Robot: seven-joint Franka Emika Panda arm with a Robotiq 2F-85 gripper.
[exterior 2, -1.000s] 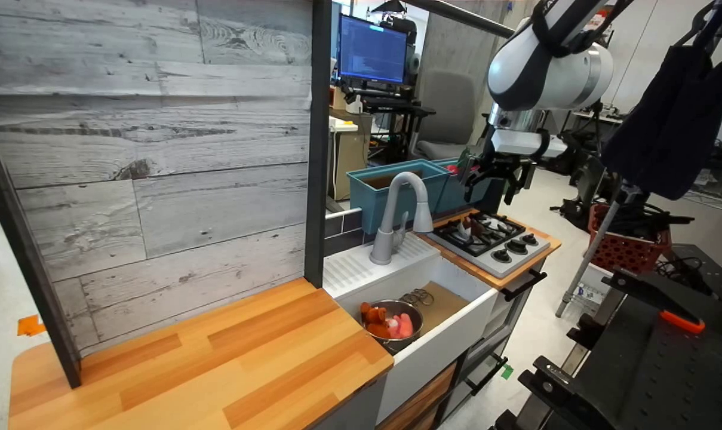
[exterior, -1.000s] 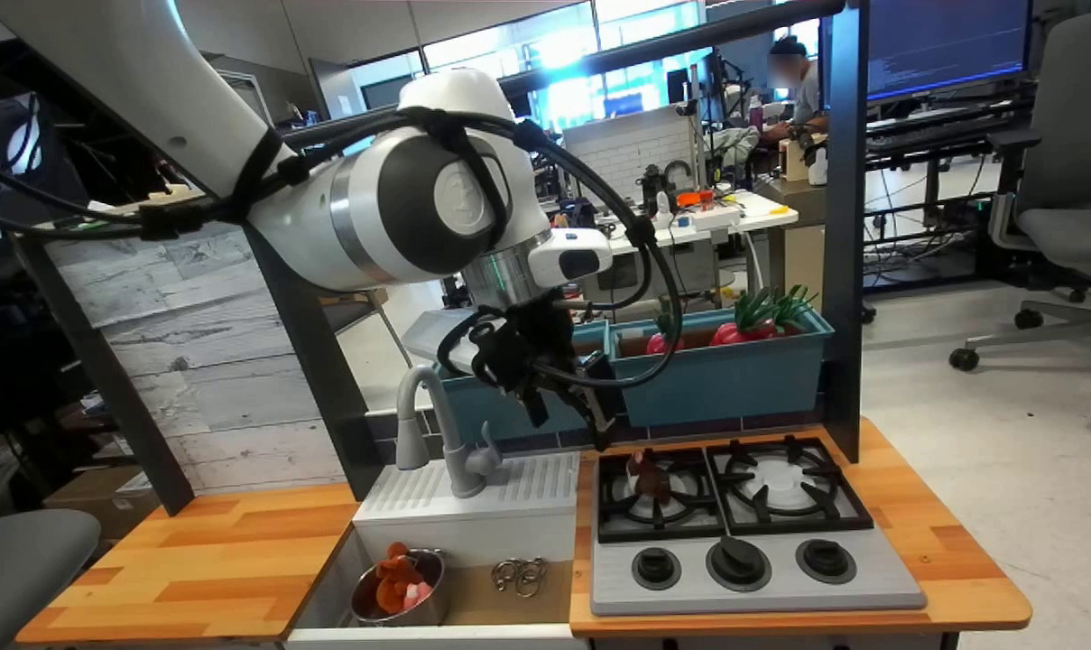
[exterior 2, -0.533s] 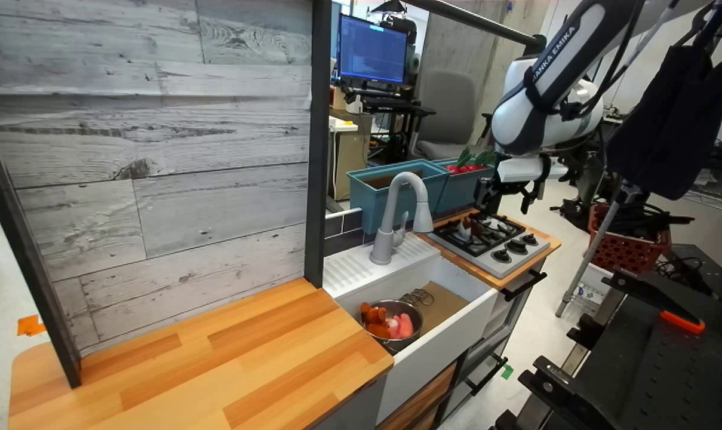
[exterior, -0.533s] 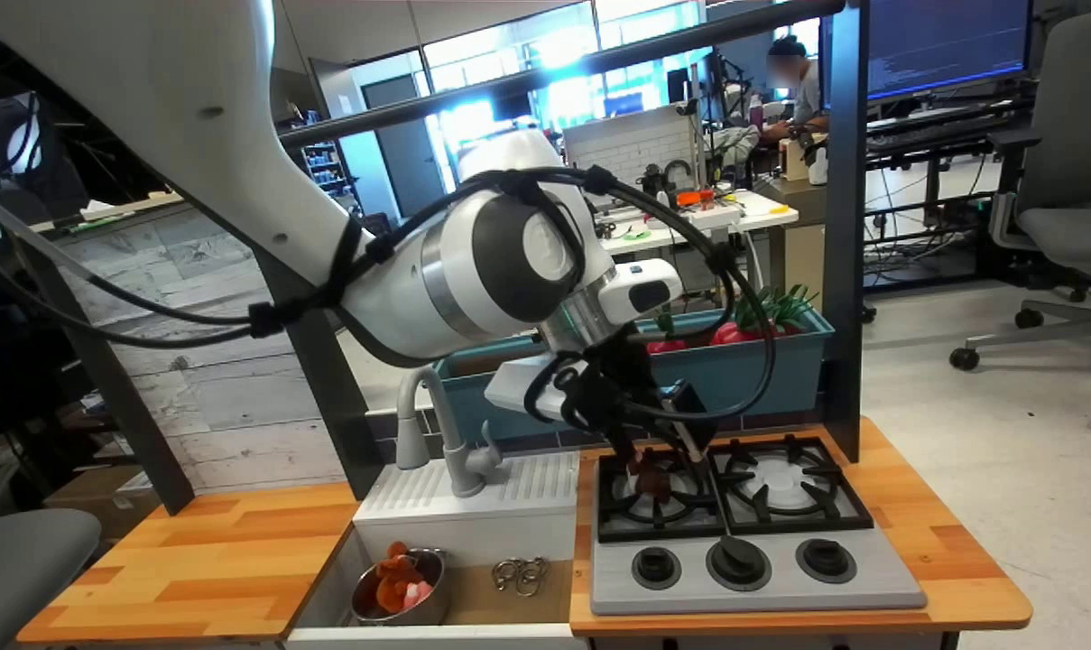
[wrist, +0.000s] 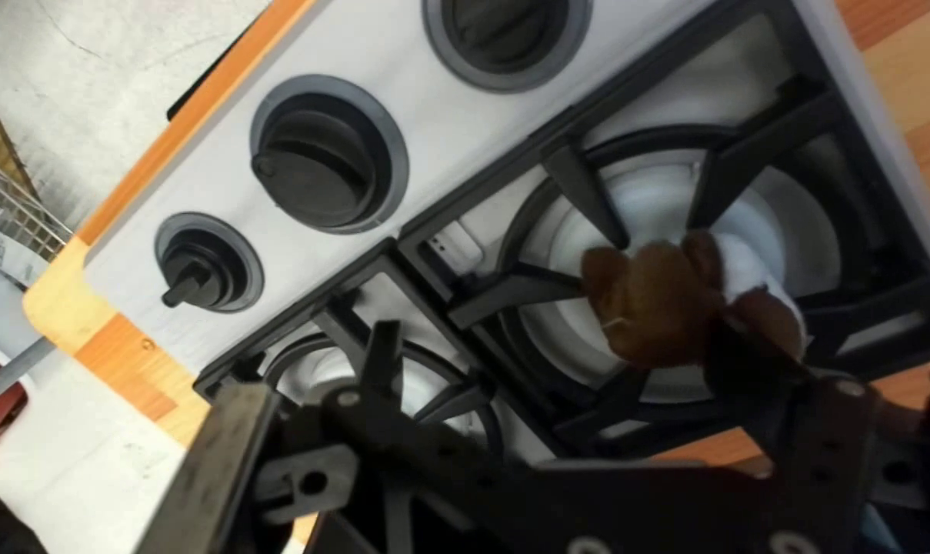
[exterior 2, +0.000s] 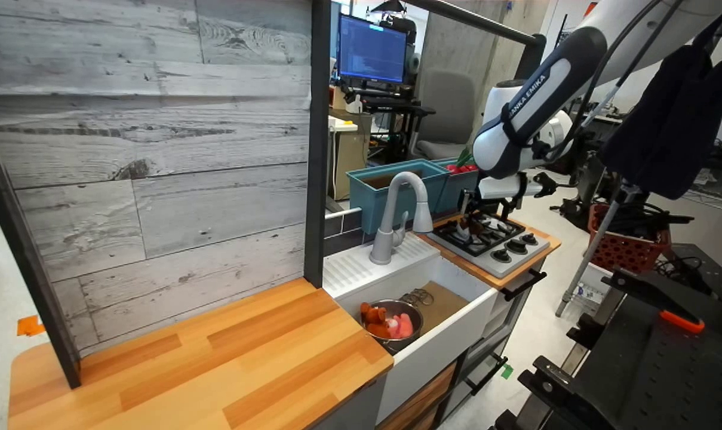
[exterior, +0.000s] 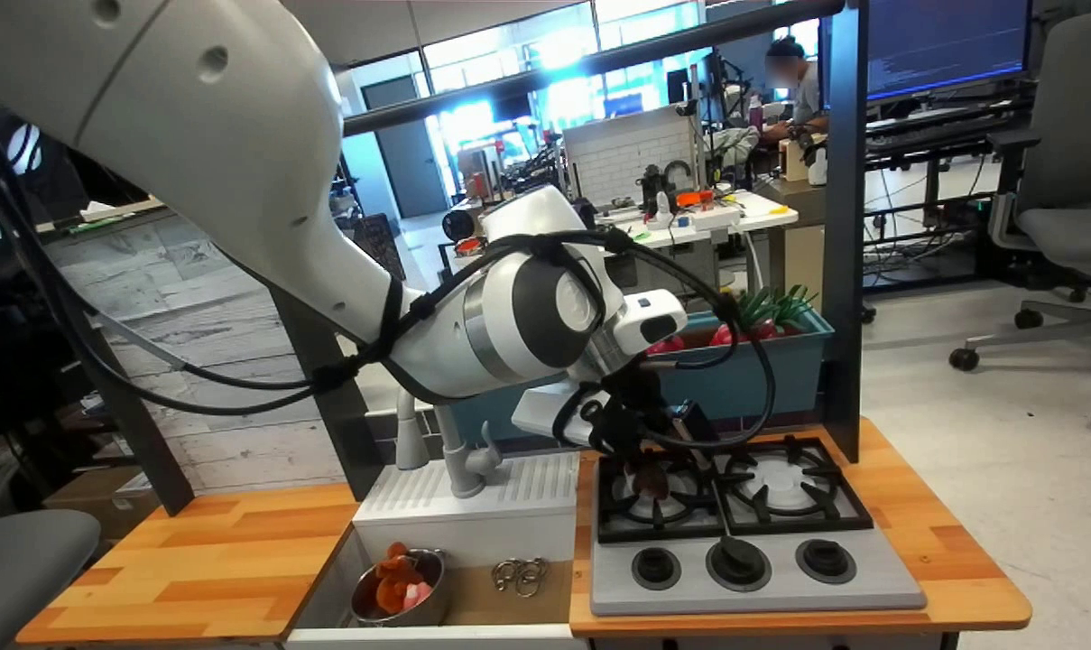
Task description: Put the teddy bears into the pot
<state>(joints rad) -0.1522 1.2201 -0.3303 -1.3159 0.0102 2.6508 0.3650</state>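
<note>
Jaws wide apart, the end effector (wrist: 558, 338) is poised right by the brown teddy bear (wrist: 657, 308) on the stove (wrist: 449, 138)!

The gripper (wrist: 557, 346) hangs over the stovetop (wrist: 465, 142) with its jaws spread wide. One finger (wrist: 741, 369) overlaps a brown-and-white plush toy (wrist: 661, 308) on a burner grate (wrist: 584, 188); contact is hard to judge. Three black control knobs (wrist: 318, 165) sit in a row, wooden countertop (wrist: 118, 362) bordering the stovetop.

Brown teddy bear (wrist: 659, 304), silver pot (exterior: 429, 603), woodgrain panel (exterior 2: 157, 140)
</note>
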